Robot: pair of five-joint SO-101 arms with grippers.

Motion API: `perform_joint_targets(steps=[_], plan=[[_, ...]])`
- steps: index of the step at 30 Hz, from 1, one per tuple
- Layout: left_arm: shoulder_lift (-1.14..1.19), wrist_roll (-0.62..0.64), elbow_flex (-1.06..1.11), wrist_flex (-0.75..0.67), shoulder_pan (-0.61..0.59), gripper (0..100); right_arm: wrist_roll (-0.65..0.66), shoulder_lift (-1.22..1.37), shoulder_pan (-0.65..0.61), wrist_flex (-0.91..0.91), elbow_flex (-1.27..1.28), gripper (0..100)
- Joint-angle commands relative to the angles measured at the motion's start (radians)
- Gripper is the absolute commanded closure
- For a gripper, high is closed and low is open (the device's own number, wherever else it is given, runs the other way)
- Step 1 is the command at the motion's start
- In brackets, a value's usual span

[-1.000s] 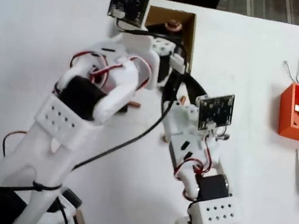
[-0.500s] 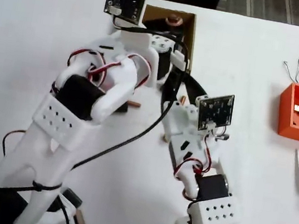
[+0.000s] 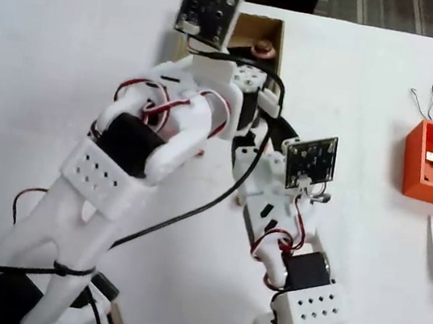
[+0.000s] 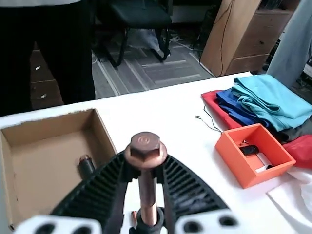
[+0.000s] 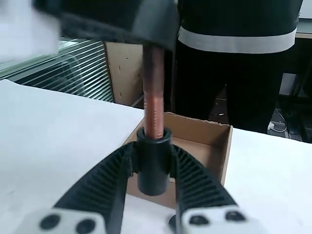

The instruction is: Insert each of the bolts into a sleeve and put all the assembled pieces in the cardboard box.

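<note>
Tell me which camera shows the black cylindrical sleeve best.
Right wrist view: the black cylindrical sleeve sits clamped in the right gripper, copper bolt entering its top. Left wrist view catches just its rim below the bolt. In the high view, arms crowd it.

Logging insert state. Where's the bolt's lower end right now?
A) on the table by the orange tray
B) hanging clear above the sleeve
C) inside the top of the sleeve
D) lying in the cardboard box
C: in the right wrist view the bolt runs straight down into the sleeve clamped in the right gripper, while the left gripper grips the bolt just under its head.
</note>
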Motion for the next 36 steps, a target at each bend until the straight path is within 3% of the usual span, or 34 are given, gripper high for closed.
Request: perform_joint_targets(steps=[1, 13, 36], plan=[[-0.005, -0.068, -0.004, -0.018, 0.009, 97, -0.003, -0.024, -0.002, -0.004, -0.021, 97.7], [-0.014, -0.08, 0.127, -0.02, 0.009, 97, -0.003, -0.031, 0.001, -0.001, -0.025, 97.7], [-0.015, -0.081, 0.127, 0.084, 0.009, 96, -0.003, -0.031, -0.002, -0.001, -0.026, 97.7]])
